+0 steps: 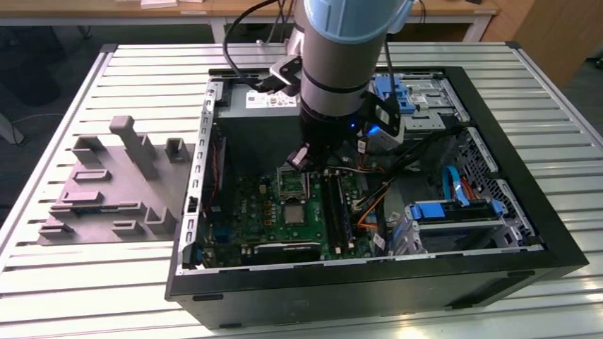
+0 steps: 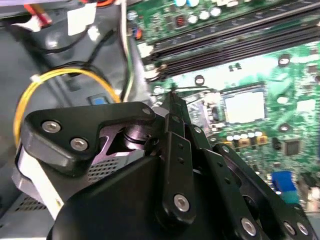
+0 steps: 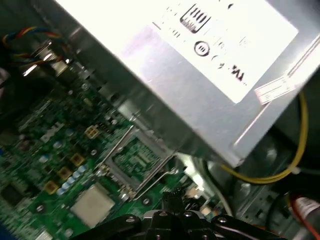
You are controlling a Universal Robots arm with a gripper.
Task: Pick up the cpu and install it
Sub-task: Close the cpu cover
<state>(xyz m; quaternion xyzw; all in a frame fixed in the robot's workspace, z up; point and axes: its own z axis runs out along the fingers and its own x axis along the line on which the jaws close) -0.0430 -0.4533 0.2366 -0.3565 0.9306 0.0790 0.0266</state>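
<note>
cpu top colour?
Silvery metal with a thin tan rim; the cpu shows best in the first wrist view, lying on the green board.

the computer case (image 1: 509, 233) lies open on the slatted table (image 1: 113, 282); a moulded tray (image 1: 104, 191) sits at the exterior view's left.

An open black computer case (image 1: 527, 233) sits on a slatted metal table (image 1: 75, 282). Beside it, on the exterior view's left, lies a grey plastic tray (image 1: 104, 191). Inside are a green board (image 1: 273, 212) and blue parts (image 1: 452, 210).
</note>
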